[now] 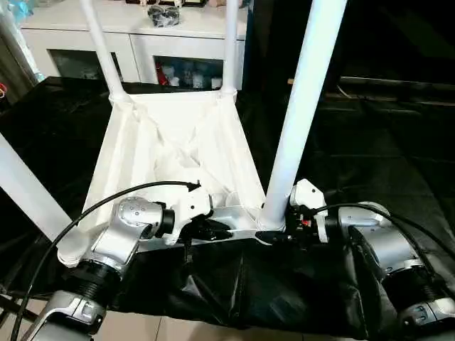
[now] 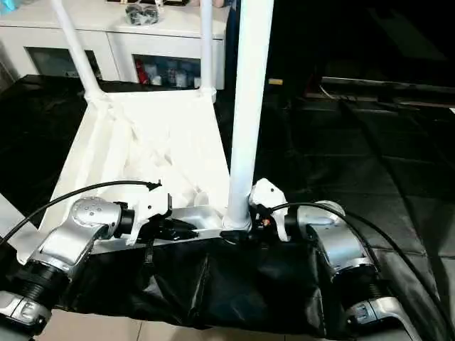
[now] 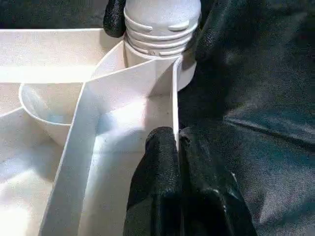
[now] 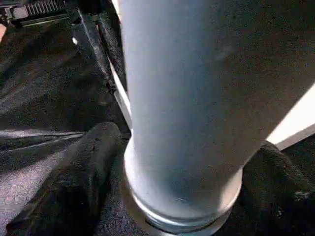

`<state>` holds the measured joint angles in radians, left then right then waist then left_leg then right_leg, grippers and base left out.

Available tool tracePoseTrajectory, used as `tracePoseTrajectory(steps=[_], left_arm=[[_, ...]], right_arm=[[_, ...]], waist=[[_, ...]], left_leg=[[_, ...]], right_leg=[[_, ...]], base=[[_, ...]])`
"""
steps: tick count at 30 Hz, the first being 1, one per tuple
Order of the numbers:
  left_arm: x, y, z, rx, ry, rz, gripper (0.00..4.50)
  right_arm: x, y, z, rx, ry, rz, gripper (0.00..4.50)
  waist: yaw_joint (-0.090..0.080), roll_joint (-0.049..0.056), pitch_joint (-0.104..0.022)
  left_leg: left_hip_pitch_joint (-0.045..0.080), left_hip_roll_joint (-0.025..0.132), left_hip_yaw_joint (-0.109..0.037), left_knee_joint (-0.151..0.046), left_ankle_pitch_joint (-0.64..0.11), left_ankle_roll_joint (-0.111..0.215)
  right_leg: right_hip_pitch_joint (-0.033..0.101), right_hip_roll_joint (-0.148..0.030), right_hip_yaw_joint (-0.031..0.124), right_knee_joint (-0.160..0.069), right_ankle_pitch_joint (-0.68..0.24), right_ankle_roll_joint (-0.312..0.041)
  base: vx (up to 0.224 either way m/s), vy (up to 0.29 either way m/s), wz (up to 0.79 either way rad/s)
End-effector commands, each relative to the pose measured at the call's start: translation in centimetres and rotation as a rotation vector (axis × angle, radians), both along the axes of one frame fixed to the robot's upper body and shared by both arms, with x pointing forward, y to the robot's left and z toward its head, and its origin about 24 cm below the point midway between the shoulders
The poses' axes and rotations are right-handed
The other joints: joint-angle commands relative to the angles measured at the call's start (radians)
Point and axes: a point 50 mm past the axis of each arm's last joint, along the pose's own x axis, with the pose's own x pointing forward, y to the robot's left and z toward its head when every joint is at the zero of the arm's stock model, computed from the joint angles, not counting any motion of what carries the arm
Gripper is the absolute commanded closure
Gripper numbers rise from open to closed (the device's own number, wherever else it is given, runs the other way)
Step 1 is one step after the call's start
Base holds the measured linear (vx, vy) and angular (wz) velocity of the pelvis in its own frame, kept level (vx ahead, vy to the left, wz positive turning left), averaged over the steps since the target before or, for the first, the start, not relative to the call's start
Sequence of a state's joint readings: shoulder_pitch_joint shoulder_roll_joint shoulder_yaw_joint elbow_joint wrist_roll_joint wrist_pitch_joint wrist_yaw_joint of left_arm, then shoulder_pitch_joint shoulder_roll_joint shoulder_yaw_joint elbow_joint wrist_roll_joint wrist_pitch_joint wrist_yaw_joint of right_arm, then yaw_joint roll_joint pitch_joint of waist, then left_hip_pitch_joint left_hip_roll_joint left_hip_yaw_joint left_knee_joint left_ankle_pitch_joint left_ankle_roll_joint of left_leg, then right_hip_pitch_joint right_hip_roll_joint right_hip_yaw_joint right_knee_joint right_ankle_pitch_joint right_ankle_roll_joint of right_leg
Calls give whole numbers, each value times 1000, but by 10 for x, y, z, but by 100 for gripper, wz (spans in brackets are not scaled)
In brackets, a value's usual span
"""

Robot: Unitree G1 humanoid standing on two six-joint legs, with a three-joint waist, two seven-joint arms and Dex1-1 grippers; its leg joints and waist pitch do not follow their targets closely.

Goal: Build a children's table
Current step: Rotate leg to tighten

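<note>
Now the right claw [image 2: 240,233] clasps the near leg [image 2: 249,106] at its socket, while the left claw [image 3: 178,147] pinches the tabletop's [image 1: 178,142] rim.

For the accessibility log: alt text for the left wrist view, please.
The left gripper is shut on the thin near rim of the upturned white tabletop, pinching the wall between its black fingers. Just beyond, the threaded base of a white leg sits in the rounded corner socket, with the right gripper's fingertips either side of it over black cloth.
</note>
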<state>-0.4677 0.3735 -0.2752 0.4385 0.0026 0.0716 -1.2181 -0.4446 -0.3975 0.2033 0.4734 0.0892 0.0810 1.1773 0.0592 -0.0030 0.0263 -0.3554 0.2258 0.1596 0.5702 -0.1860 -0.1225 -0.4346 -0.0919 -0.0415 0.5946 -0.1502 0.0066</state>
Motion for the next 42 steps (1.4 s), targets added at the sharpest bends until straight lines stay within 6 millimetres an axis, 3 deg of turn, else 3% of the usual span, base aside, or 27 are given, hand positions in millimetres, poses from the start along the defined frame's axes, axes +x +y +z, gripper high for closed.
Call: tracePoseTrajectory(steps=[1, 4, 11, 14, 18, 21, 23, 27, 30, 32, 36, 42], left_arm=[[3, -6, 4, -13, -22, -23, 450], [3, -6, 4, -12, -26, -18, 450], [5, -10, 4, -34, -55, 22, 450], [10, -19, 2, -52, -87, 109, 450], [13, -48, 3, -112, -103, 198, 450], [11, -63, 2, -127, -107, 213, 450], [11, -75, 1, -130, -117, 236, 450], [10, -85, 1, -140, -130, 256, 450], [10, -85, 1, -136, -135, 259, 450], [9, -80, 1, -133, -138, 252, 450], [8, -67, 1, -135, -141, 226, 450], [6, -54, 1, -139, -130, 196, 450]], right_arm=[[-2, 9, 4, 17, 8, 75, 124], [-3, 8, 3, 20, 13, 72, 154], [-4, 11, -4, 23, 3, 16, 174], [-3, 18, -14, 40, -19, -113, 176], [8, 34, -29, 79, -50, -430, 177], [12, 44, -34, 109, -34, -590, 177], [14, 60, -37, 132, -25, -685, 177], [17, 78, -32, 167, -48, -703, 177], [18, 79, -27, 198, -80, -688, 177], [17, 73, -25, 215, -74, -659, 121], [20, 47, -20, 211, -101, -648, 85], [16, 27, -17, 186, -99, -546, 43]], waist=[[-2, -8, -53], [-1, -9, -53], [-1, -8, -53], [-4, -10, -48], [-15, -9, -46], [-26, -4, -44], [-29, -5, -47], [-34, -2, -49], [-33, 2, -50], [-33, 0, -50], [-30, 0, -52], [-21, 3, -53]], left_leg=[[-8, -13, 28, -55, -206, 79], [-8, -14, 28, -55, -211, 76], [-8, -13, 27, -56, -211, 70], [-8, -15, 27, -59, -236, 56], [-6, -20, 22, -64, -281, 17], [-5, -23, 21, -63, -310, 19], [-10, -24, 20, -65, -298, 24], [-8, -23, 20, -65, -309, 29], [-10, -22, 22, -64, -304, 38], [-11, -23, 23, -64, -301, 43], [-12, -21, 24, -62, -289, 58], [-8, -18, 29, -57, -242, 81]], right_leg=[[69, -12, 16, -61, -205, -219], [70, -12, 16, -62, -220, -213], [69, -13, 16, -62, -221, -210], [67, -13, 16, -70, -277, -190], [61, -14, 13, -83, -417, -131], [55, -12, 13, -91, -464, -107], [58, -13, 13, -91, -463, -96], [55, -10, 12, -91, -433, -102], [56, -9, 14, -86, -378, -121], [58, -9, 14, -85, -357, -131], [62, -10, 15, -82, -329, -145], [64, -10, 16, -74, -240, -195]], base=[[0, 0, 0], [0, 0, 0], [0, 0, 0], [0, 0, 0], [0, 0, 0], [0, 0, 0], [0, 0, 0], [0, 0, 0], [0, 0, 0], [0, 0, 0], [0, 0, 0], [0, 0, 0]])
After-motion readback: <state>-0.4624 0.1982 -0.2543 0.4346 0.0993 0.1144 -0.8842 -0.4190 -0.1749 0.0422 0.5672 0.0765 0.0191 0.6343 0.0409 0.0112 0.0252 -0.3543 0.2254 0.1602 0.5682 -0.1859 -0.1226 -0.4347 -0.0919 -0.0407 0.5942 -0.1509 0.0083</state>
